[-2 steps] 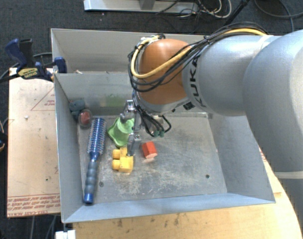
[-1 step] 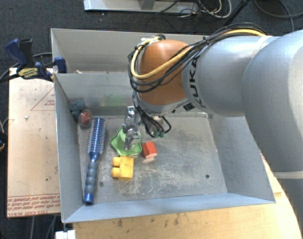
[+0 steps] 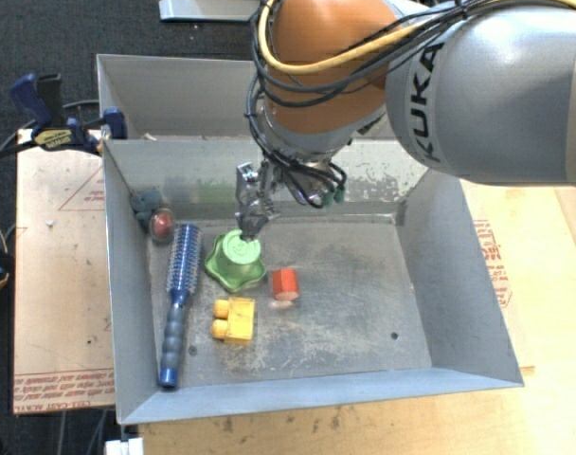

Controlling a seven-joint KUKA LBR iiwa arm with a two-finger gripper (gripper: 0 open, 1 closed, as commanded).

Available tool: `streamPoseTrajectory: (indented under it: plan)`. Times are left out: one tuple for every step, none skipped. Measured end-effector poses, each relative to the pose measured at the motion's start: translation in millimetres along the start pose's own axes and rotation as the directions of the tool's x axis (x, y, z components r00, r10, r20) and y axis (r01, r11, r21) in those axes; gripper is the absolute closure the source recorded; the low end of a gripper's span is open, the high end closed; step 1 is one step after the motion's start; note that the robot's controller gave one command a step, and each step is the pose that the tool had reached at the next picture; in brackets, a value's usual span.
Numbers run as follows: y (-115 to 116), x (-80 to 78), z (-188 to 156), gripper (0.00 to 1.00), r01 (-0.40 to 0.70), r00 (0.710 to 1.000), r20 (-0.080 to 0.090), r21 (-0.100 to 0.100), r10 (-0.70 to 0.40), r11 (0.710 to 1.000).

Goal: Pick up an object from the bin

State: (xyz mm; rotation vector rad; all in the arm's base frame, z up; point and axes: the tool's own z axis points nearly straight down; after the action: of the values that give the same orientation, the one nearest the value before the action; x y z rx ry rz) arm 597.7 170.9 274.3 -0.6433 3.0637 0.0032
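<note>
green cone-shaped toy (image 3: 236, 262) just beneath the gripper (image 3: 253, 221), small red cylinder (image 3: 284, 284) beside it; gripper's spread unclear

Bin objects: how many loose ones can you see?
5: blue bristled hairbrush left; green plastic cone under the gripper; red cylinder beside it; yellow block in front; grey-red lump far-left corner. Arm may hide more.

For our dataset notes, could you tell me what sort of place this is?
Probably a robotics lab's grasping test cell: a KUKA arm hangs over a grey metal bin of small loose things, such as a blue hairbrush and a yellow block.
</note>
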Motion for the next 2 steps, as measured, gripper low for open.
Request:
streamPoseTrajectory:
  plan:
    - [-0.7, 1.4, 3.4, 1.00, -0.002, 1.000, -0.007, -0.001, 0.002, 1.000]
    - [-0.7, 1.4, 3.5, 0.00, -0.002, 1.000, -0.007, -0.001, 0.002, 1.000]
